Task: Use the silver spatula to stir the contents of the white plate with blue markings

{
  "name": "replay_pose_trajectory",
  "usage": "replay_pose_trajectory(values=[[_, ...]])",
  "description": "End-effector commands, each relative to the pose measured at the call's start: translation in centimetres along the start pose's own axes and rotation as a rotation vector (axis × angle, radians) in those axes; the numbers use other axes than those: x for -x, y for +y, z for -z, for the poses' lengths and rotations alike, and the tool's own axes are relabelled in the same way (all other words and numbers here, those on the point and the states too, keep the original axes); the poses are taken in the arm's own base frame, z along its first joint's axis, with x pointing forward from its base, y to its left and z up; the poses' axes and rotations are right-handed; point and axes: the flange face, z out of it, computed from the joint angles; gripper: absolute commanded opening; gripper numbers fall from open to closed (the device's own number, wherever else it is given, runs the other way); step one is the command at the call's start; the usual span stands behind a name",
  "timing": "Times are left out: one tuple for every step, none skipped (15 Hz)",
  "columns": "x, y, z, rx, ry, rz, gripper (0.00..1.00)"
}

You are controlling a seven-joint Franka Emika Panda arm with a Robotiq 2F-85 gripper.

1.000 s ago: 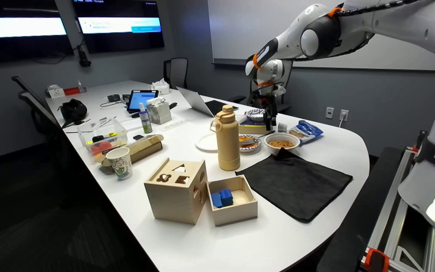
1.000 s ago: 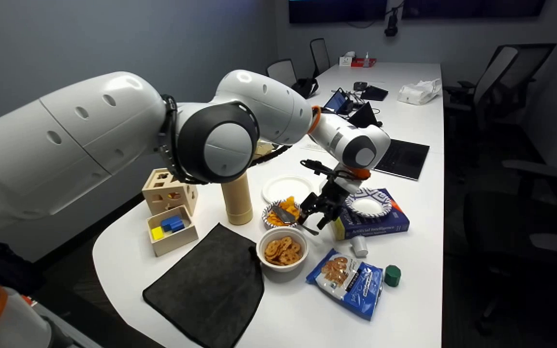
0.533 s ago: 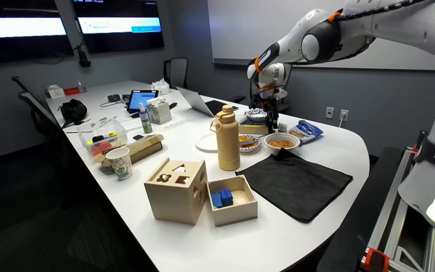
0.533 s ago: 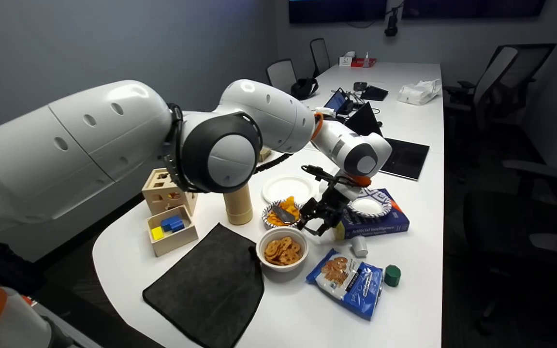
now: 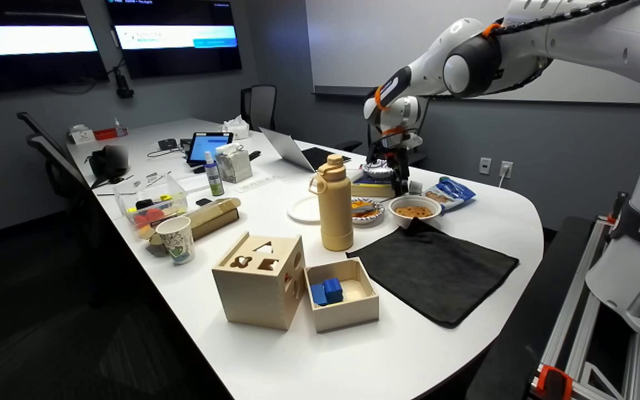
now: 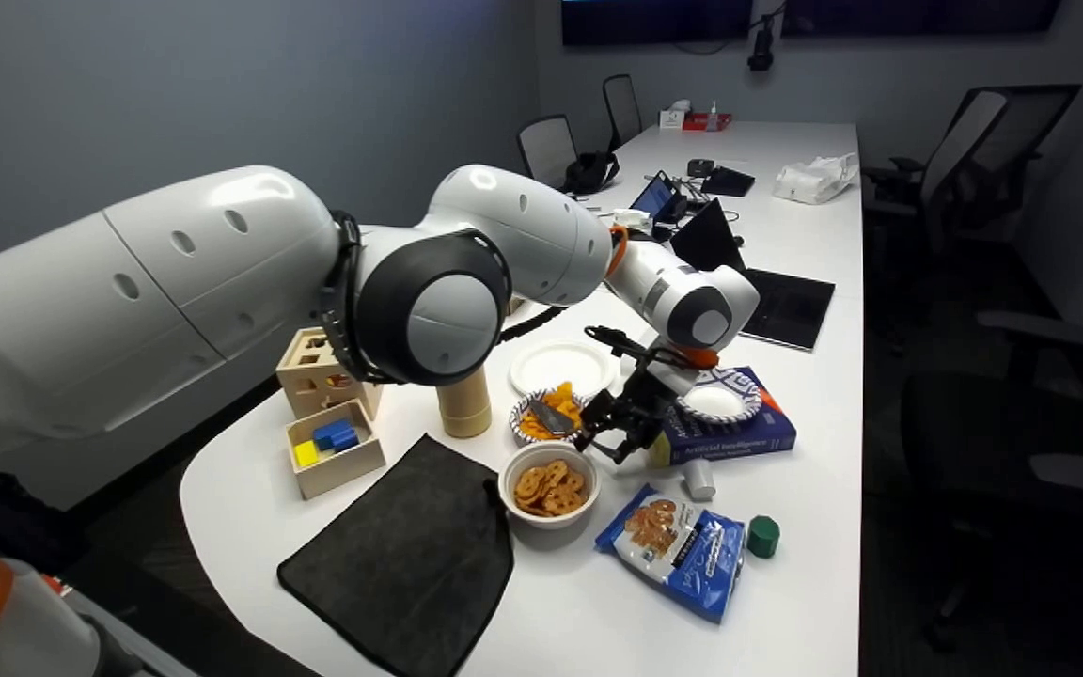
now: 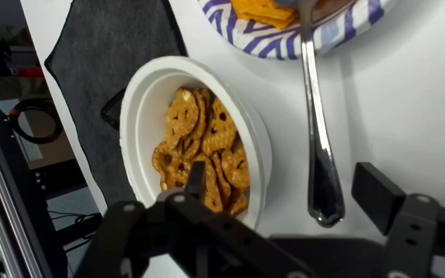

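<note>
The silver spatula rests with its dark blade in the white plate with blue markings, on top of orange chips. Its handle leans out over the rim, and the rounded handle end lies between the fingers of my gripper. The jaws stand wide, with a gap on both sides of the handle; the right-hand finger is the nearer one. In an exterior view the gripper hangs low beside the plate. The tan bottle partly covers the plate in an exterior view.
A white bowl of pretzel chips stands close by, under the left-hand finger in the wrist view. Books carrying a patterned dish, a small cup and a blue snack bag lie nearby. A tan bottle and black cloth are around.
My gripper has come down a little, its fingers now on either side of the spatula's handle end. The spatula and plate have not visibly moved.
</note>
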Motion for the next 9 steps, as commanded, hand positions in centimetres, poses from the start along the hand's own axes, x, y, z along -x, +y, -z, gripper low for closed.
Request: replay_pose_trajectory(values=[[0.03, -0.45, 0.9, 0.005, -0.025, -0.049, 0.94], [-0.06, -0.48, 0.95, 0.004, -0.027, -0.051, 0.89], [-0.11, -0.51, 1.01, 0.002, -0.029, -0.051, 0.72], [-0.16, -0.51, 1.08, 0.001, -0.03, -0.053, 0.65], [-0.15, -0.51, 1.13, 0.0, -0.031, -0.053, 0.64], [-0.12, -0.51, 1.15, 0.0, -0.03, -0.052, 0.58], [-0.08, -0.5, 1.12, 0.001, -0.031, -0.052, 0.48], [-0.03, -0.5, 1.1, 0.002, -0.031, -0.051, 0.41], [0.02, -0.51, 1.09, 0.001, -0.032, -0.05, 0.39]])
